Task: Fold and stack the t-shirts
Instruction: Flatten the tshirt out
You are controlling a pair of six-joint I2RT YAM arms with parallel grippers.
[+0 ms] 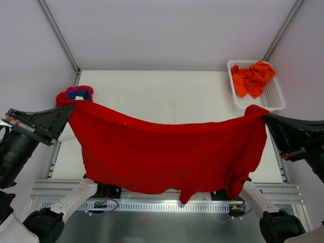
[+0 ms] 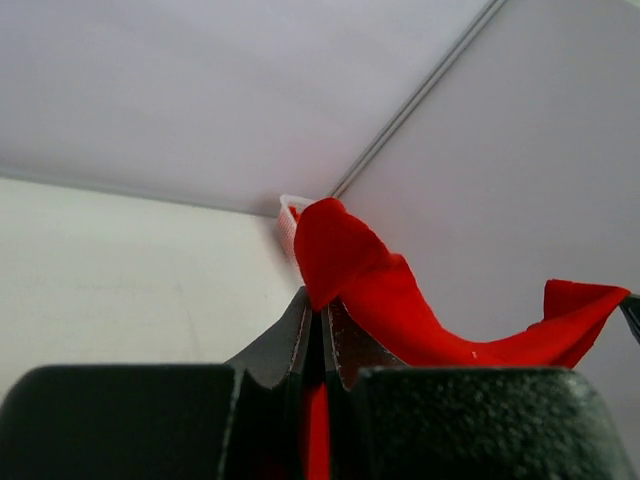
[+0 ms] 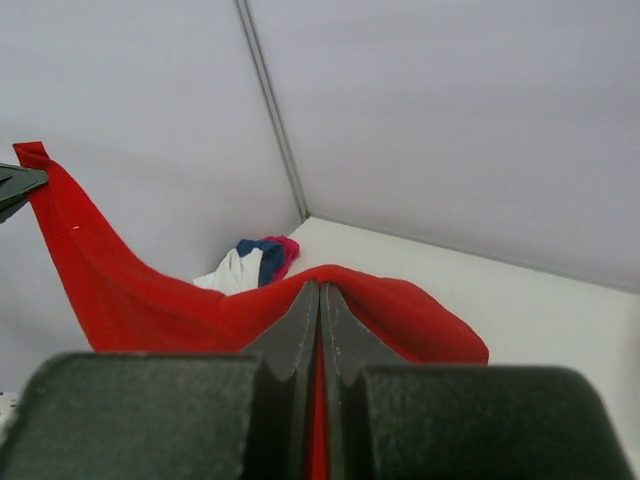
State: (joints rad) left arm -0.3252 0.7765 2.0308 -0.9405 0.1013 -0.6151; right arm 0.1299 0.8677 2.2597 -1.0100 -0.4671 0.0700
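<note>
A deep red t-shirt (image 1: 167,152) hangs stretched in the air between both arms, sagging in the middle and draping down over the table's near edge. My left gripper (image 1: 68,107) is shut on its left corner; in the left wrist view the red cloth (image 2: 350,270) comes out between the closed fingers. My right gripper (image 1: 264,115) is shut on the right corner, where red cloth (image 3: 400,305) folds over the fingertips. Orange t-shirts (image 1: 252,78) lie in a white basket (image 1: 276,98) at the far right. A small pile of white, blue and pink t-shirts (image 3: 255,262) sits at the far left.
The pink and blue pile (image 1: 79,92) peeks out behind the red shirt's left corner. White walls enclose the table (image 1: 167,96) at the back and both sides. The arm bases (image 1: 101,191) sit under the hanging cloth at the near edge.
</note>
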